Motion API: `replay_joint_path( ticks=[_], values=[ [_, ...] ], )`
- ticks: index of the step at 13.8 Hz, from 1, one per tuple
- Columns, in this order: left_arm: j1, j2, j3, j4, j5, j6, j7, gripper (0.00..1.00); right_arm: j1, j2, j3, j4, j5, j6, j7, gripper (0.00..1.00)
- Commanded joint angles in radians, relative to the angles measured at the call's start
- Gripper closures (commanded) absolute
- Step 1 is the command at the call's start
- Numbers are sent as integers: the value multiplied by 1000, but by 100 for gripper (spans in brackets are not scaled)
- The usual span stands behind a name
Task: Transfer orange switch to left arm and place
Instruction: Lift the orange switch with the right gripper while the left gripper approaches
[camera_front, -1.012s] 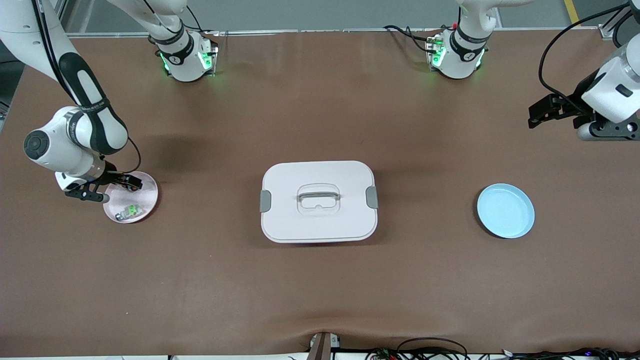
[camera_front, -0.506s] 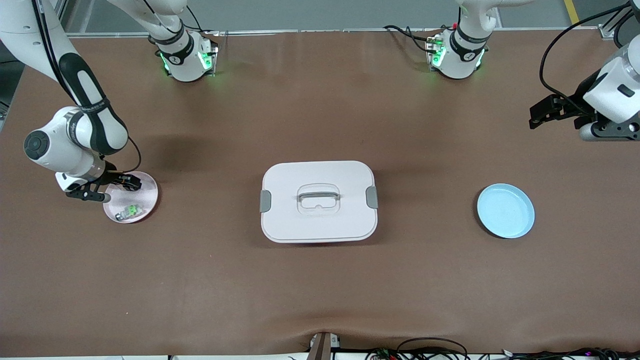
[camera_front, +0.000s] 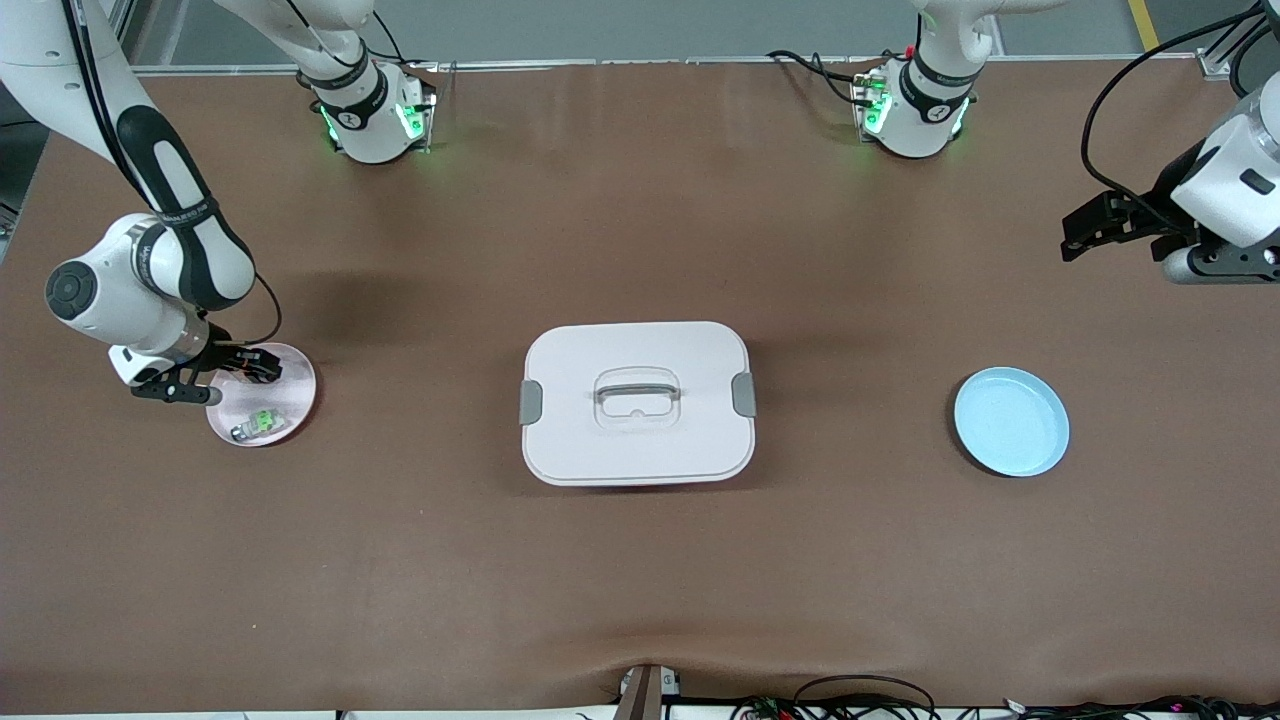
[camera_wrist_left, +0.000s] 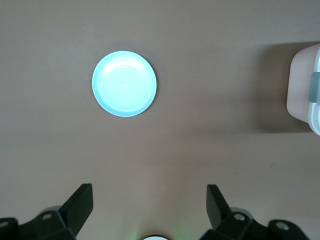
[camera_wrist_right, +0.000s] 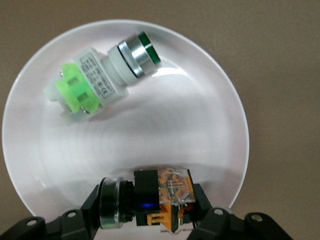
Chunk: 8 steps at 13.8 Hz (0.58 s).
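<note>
We see the right gripper (camera_front: 255, 366), apart a second ago, now clamped on the orange switch (camera_wrist_right: 160, 197) in the pink plate (camera_front: 300, 385), beside the green switch (camera_front: 258, 424). The box (camera_front: 637, 402) and blue plate (camera_front: 1010, 421) are unmoved. Our left gripper (camera_front: 1078, 231) waits apart, barely shifted.

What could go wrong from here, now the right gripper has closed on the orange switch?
1. The right gripper holds the orange switch low over the pink plate; lifting could nudge the green-and-grey switch beside it.
2. The box sits between the pink plate and the blue plate; a low, straight carry could hit it.
3. The left gripper waits open above bare table, so the handover may need realignment.
</note>
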Motion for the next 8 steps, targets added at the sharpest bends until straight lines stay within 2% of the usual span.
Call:
replay_joint_path(
  ticks=[1,5,8],
  values=[
    [9,-1,-3,-4,0,12,21,0,11,-62,1,-2,21,-92,-16,81],
    [9,-1,-2,-5,0,12,21,0,40,-162,1,0,22,-229,-1,81],
    [15,1,-2,-5,0,13,21,0,69,-233,1,0,22,-342,85,80]
  ],
)
